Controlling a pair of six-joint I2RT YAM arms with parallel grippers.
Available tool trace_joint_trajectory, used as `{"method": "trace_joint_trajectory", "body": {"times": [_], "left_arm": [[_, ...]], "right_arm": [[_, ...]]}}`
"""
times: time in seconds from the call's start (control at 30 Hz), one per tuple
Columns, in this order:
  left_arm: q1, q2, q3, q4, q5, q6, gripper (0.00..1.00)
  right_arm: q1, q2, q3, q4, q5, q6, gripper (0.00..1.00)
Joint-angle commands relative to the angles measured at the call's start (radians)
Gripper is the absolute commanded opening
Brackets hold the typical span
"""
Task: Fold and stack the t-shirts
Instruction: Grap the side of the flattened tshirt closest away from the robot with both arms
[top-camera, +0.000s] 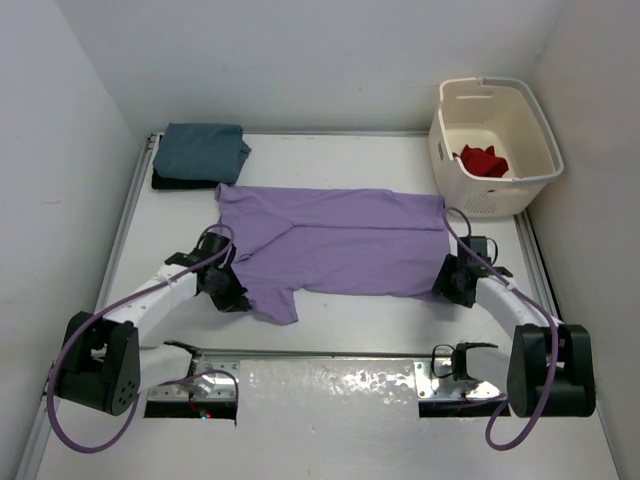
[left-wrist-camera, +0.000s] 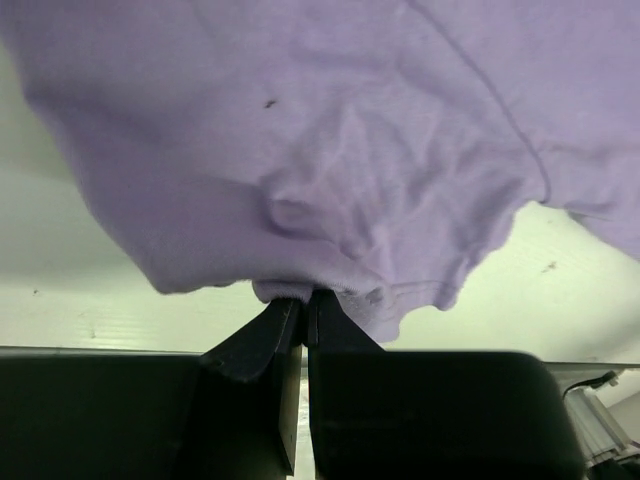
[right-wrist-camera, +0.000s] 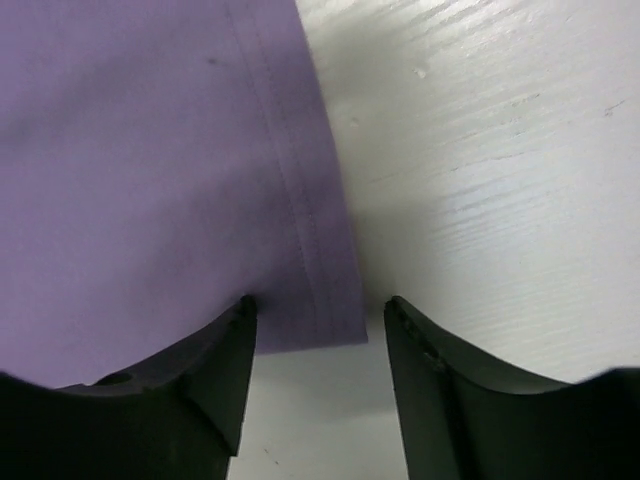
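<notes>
Lavender shirt (top-camera: 340, 240): partly folded, middle of the tabletop (top-camera: 350, 322).
Left gripper (left-wrist-camera: 306, 302): jaws pinched shut on its near edge.
Right gripper (right-wrist-camera: 318, 305): jaws apart astride the hem corner, gripping nothing.
Risk: lift now, that corner likely slips, fold skews.

The top camera looks steeply down from above and behind the robot, far enough to take in the whole tabletop (top-camera: 380, 325). The wrist cameras ride close behind the left hand (left-wrist-camera: 305, 300) and the right hand (right-wrist-camera: 318, 315), each facing forward along it. All three views share the lavender shirt (top-camera: 340, 240)
</notes>
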Motion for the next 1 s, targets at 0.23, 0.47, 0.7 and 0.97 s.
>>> {"method": "trace_joint_trajectory", "body": {"times": [0.23, 0.47, 0.7, 0.97], "left_arm": [[-0.005, -0.015, 0.102, 0.025, 0.031, 0.031, 0.0], [-0.005, 0.001, 0.18, 0.067, 0.054, 0.057, 0.0], [-0.002, 0.017, 0.26, 0.117, 0.053, 0.056, 0.0], [0.067, 0.083, 0.378, 0.157, 0.016, 0.1, 0.0]], "right_arm": [[-0.003, 0.003, -0.086, 0.171, -0.002, 0.05, 0.3], [-0.003, -0.008, -0.038, 0.123, -0.063, 0.026, 0.0], [-0.003, 0.012, 0.101, -0.002, -0.072, -0.011, 0.0], [-0.003, 0.117, 0.299, -0.051, -0.082, -0.046, 0.0]]}}
